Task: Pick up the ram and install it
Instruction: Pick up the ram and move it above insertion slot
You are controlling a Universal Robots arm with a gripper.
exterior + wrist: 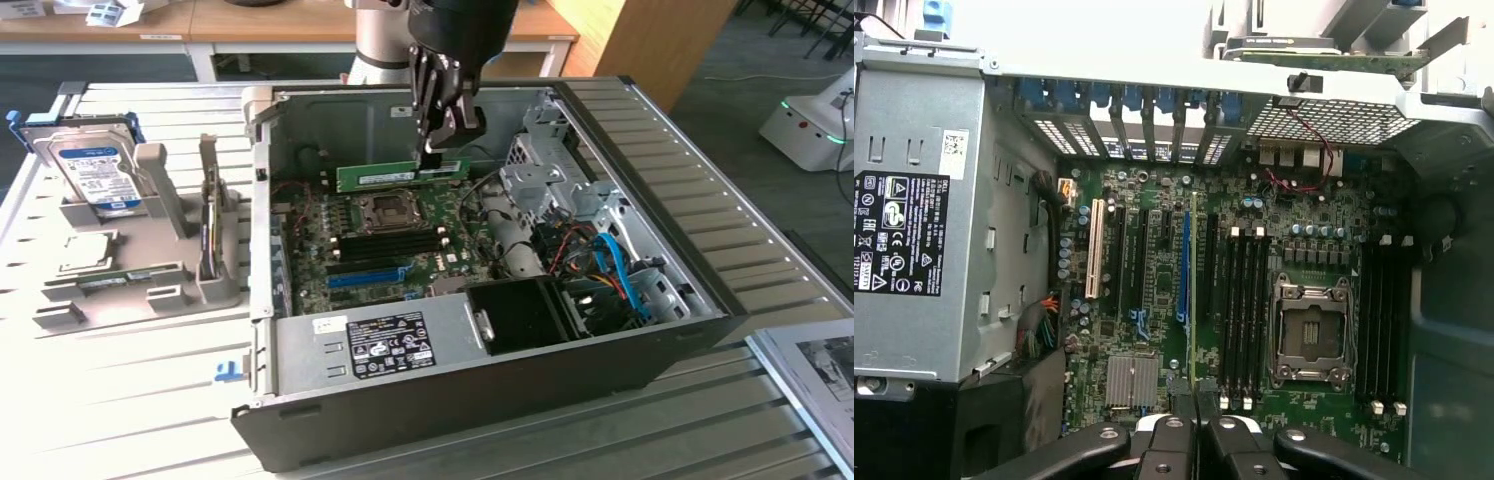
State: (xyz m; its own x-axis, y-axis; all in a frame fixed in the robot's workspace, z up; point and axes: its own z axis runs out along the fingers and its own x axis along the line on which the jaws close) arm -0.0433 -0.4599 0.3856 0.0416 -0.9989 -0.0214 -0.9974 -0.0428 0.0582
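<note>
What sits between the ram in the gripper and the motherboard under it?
Nothing: in the exterior view the ram, held in the gripper, hangs over the motherboard with only air between.

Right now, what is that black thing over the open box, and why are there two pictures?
That is a robot arm with jaws at its end, like a pincer. One picture is from a camera standing nearby; the other is from a camera on the arm's wrist, looking down into the box. The box is an open computer lying on a table. Beside it, a grey rack holds a hard drive. The jaws are shut on the ram, a thin green memory stick, held above the green board inside.
</note>
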